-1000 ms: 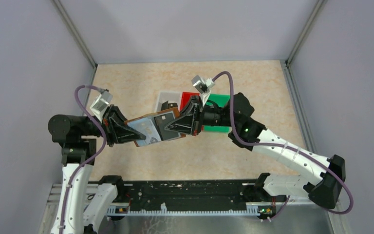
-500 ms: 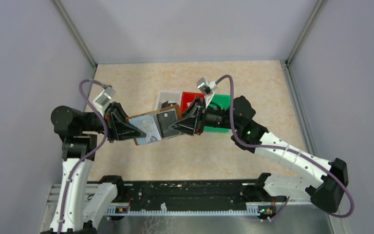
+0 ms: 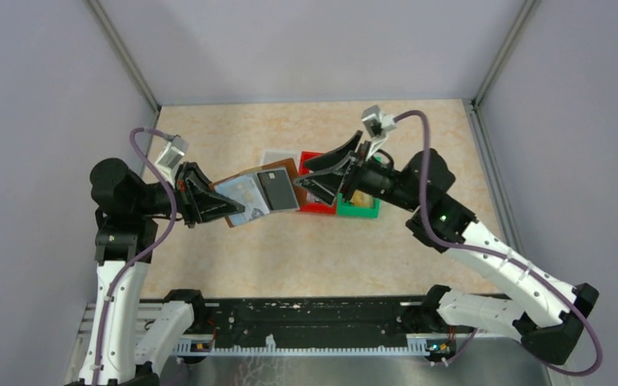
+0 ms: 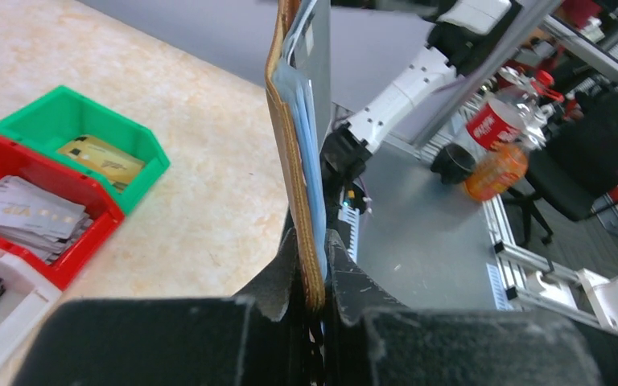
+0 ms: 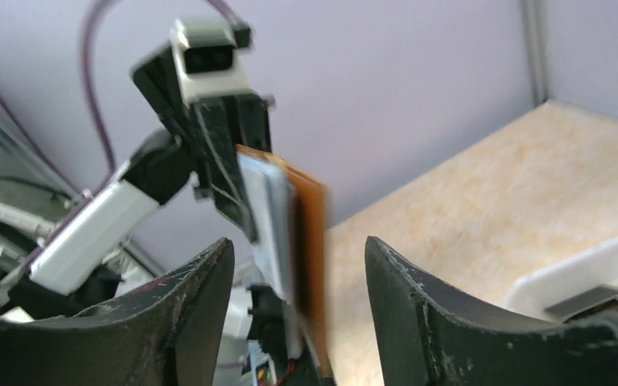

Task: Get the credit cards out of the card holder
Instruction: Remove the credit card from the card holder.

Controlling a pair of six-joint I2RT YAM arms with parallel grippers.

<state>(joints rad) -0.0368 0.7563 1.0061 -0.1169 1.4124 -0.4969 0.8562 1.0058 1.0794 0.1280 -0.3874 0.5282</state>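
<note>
The brown card holder (image 3: 245, 195) hangs open in the air, with my left gripper (image 3: 224, 204) shut on its left end. Its pale sleeves face up, and a dark card (image 3: 274, 188) sits in the right half. In the left wrist view the card holder (image 4: 294, 153) stands edge-on between my left gripper's (image 4: 312, 269) fingers. My right gripper (image 3: 304, 177) is open just right of the holder, apart from it, with nothing in it. The right wrist view shows the card holder (image 5: 307, 233) ahead of the right gripper (image 5: 298, 243), whose jaws stand wide.
Three bins stand in a row behind the holder. The white bin (image 4: 0, 318) holds a black card, the red bin (image 4: 76, 249) silvery cards (image 4: 16, 213), and the green bin (image 4: 149, 149) a gold card (image 4: 100, 157). The arm bases and a black rail (image 3: 314, 326) lie at the near edge.
My right gripper has opened, let go of the dark card in the holder and drawn back to the right. The left gripper has shifted the holder slightly away.
</note>
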